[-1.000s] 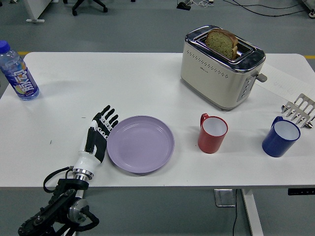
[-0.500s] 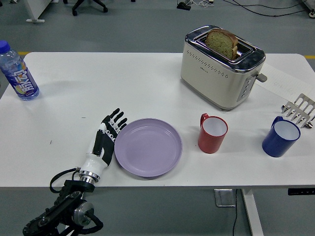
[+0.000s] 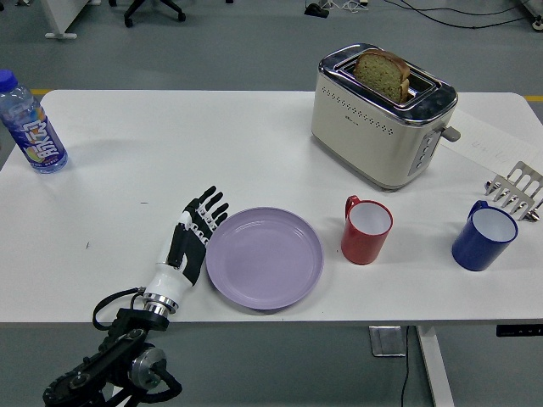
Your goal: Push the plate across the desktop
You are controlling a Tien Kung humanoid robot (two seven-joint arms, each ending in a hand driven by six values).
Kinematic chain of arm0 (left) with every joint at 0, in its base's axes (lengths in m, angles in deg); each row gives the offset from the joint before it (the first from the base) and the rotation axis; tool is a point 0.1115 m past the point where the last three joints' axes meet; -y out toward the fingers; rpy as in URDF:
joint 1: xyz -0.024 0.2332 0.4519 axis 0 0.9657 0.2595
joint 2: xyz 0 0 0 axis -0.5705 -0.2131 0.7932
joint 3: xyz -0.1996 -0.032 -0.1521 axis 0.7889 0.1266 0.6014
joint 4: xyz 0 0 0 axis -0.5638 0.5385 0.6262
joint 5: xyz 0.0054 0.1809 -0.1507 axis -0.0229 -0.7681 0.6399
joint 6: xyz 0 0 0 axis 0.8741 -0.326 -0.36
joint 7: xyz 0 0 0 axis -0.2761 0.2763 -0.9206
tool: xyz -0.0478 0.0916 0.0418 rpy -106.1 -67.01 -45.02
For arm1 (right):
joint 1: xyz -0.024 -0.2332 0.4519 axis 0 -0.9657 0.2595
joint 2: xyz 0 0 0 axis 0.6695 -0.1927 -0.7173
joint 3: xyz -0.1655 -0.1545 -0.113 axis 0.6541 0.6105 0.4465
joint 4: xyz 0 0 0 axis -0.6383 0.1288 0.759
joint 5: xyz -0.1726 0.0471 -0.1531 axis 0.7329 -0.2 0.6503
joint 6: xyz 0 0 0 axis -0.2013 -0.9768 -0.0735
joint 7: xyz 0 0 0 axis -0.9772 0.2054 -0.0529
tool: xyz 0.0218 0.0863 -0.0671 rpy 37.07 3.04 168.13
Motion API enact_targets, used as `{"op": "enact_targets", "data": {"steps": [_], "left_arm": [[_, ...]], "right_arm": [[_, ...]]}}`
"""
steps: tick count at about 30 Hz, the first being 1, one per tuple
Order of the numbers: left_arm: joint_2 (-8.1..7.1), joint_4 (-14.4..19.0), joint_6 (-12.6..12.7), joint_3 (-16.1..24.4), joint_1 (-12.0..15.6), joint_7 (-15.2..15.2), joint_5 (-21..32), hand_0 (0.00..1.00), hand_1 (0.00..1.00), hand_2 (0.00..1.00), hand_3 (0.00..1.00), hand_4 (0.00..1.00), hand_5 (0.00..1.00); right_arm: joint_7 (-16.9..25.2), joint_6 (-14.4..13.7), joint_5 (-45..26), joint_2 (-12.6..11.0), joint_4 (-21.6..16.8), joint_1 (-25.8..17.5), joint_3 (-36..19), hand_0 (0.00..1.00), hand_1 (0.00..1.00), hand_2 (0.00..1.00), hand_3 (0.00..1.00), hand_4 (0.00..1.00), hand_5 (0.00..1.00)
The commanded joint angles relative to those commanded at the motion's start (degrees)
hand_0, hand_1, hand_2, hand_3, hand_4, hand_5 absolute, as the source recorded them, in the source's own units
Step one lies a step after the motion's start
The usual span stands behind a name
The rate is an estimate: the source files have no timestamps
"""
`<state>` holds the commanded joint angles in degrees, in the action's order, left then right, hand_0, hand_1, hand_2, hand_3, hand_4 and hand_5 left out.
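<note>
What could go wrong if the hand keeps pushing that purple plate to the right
1. The red mug stands just right of the purple plate with only a small gap; further pushing would likely bump or tip it.
2. The left hand presses flat against the plate's left edge, so the rim could slip past the fingers and the plate might spin instead of sliding straight.
3. The plate sits close to the table's near edge; a skewed push might send it over.

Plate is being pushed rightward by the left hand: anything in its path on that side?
Yes. The red mug stands just right of the purple plate, a narrow gap apart, directly in line. The left hand lies open against the plate's left rim with nothing between.
</note>
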<state>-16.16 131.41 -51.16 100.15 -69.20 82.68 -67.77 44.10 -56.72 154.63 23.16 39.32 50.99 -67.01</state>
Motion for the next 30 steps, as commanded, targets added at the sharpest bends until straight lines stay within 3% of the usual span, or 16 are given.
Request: {"op": "enact_targets", "data": {"steps": [10,15,20,21,27,30], "left_arm": [[-0.15,0.4,1.0,6.1,0.4,-0.3,-2.2,0.886,0.898,0.933,0.899,0.479,0.998],[-2.2,1.0,0.8,11.0,1.4,-1.8,-4.1,0.854,0.869,0.898,0.882,0.476,0.998],[-6.17,1.9,-0.2,18.5,3.8,-5.1,-6.9,0.854,0.869,0.898,0.882,0.476,0.998],[-6.87,2.2,-0.3,20.3,4.2,-5.7,-7.7,0.821,0.833,0.838,0.798,0.477,0.998],[-10.6,4.1,-1.6,27.8,6.5,-8.3,-9.4,0.823,0.832,0.838,0.796,0.48,0.998],[-11.66,4.5,-2.3,30.9,7.5,-9.0,-9.2,0.823,0.832,0.838,0.796,0.48,0.998]], "right_arm": [[0.0,0.0,-0.2,0.0,0.0,0.3,0.1,0.601,0.545,0.65,0.615,0.146,0.354],[0.1,0.0,-0.2,0.0,0.0,0.5,0.0,0.6,0.543,0.649,0.615,0.145,0.355],[0.1,0.0,-0.1,0.0,0.0,0.5,-0.2,0.6,0.543,0.649,0.615,0.145,0.355],[0.1,0.0,-0.1,0.0,0.0,0.5,-0.2,0.6,0.544,0.649,0.615,0.145,0.355],[0.1,0.0,-0.1,0.0,0.0,0.6,-0.3,0.601,0.544,0.649,0.614,0.144,0.355],[0.1,0.0,0.0,0.0,0.0,0.5,-0.4,0.601,0.544,0.649,0.614,0.144,0.355]]}}
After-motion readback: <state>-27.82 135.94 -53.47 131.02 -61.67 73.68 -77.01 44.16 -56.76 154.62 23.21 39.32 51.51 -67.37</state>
